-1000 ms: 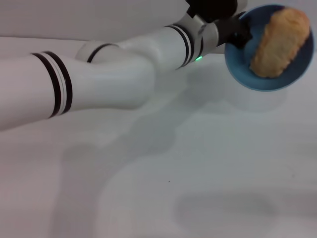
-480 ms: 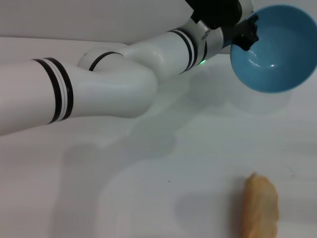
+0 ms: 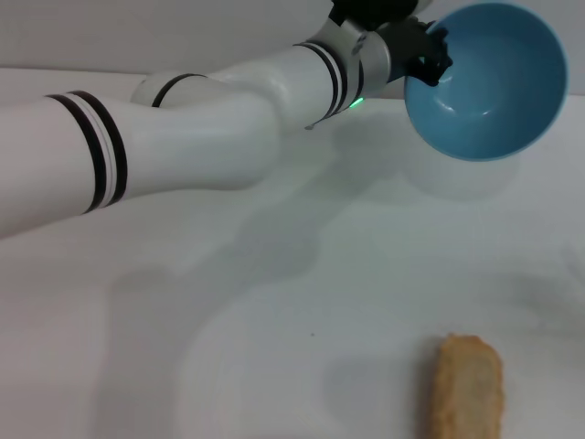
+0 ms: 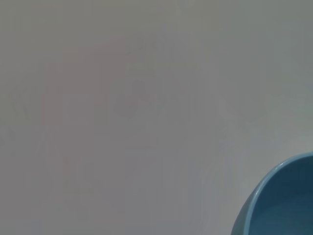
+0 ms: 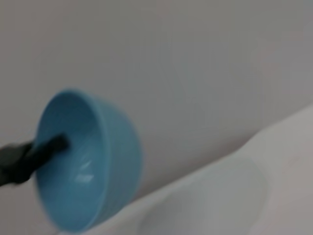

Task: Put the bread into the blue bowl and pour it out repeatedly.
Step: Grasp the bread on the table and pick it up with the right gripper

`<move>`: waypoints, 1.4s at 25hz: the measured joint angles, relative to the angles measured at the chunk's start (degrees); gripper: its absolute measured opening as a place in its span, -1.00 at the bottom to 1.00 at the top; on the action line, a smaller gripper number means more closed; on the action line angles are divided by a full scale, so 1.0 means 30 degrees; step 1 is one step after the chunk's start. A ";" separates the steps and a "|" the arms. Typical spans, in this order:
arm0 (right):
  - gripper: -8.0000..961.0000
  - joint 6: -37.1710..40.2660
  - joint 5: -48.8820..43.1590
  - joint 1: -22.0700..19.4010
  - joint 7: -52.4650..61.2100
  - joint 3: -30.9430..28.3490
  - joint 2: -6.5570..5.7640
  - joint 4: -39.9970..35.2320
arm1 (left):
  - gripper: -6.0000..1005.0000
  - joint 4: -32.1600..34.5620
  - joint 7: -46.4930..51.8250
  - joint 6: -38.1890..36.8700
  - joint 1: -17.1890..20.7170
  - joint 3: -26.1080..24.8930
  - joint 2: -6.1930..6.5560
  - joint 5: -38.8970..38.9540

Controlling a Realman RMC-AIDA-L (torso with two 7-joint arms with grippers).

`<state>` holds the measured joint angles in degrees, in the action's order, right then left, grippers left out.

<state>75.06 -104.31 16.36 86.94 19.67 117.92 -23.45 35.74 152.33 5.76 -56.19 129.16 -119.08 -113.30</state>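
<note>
The blue bowl (image 3: 484, 78) is held up in the air at the far right, tipped on its side with its empty opening facing me. My left gripper (image 3: 427, 57) is shut on the bowl's rim. The bowl also shows in the left wrist view (image 4: 281, 203) and in the right wrist view (image 5: 83, 159), where a dark finger (image 5: 41, 149) reaches over its rim. The bread (image 3: 466, 389) lies on the white table (image 3: 274, 320) at the near right, plain tan side up. My right gripper is out of view.
My left arm (image 3: 183, 137) stretches across the table from the left to the far right. A pale wall runs behind the table.
The bread fell out of the tipped bowl onto the near right of the table and settled. The bowl moved slightly left and up, still tipped.
</note>
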 joint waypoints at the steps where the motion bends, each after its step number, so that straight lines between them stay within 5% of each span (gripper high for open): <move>1: 0.14 0.0459 -0.0842 0.0133 0.0837 0.0015 -0.0070 -0.0266 | -0.99 -0.0013 0.0009 -0.0116 0.0033 -0.0182 0.0012 0.0008; 8: 0.15 0.2106 -0.4945 0.1029 0.5220 0.0416 -0.0314 -0.1197 | -0.99 -0.0067 0.0040 -0.0385 0.0426 -0.0902 0.0077 0.0033; 11: 0.52 0.2076 -0.6559 0.1494 0.6967 0.1145 -0.0293 -0.1174 | -0.99 -0.0130 0.0044 -0.0547 0.0472 -0.1023 0.0082 0.0034; 13: 0.52 0.1748 -0.8014 0.1914 0.7755 0.1642 -0.0137 -0.1212 | -0.99 -0.0236 0.0048 -0.0671 0.0484 -0.1087 0.0075 0.0034; 23: 0.52 0.1778 -0.9039 0.2474 0.8956 0.2388 0.0066 -0.1044 | -0.99 -0.0293 0.0055 -0.0778 0.0792 -0.1611 0.0101 0.0031; 35: 0.52 0.0611 -0.9148 0.3295 1.1980 0.5764 0.0066 -0.0713 | -0.99 -0.0489 0.0053 -0.0722 0.0834 -0.1622 0.0058 0.0031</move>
<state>76.89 -131.75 26.24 122.88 36.96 118.11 -25.59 34.27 152.49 3.59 -53.69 124.30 -118.91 -113.21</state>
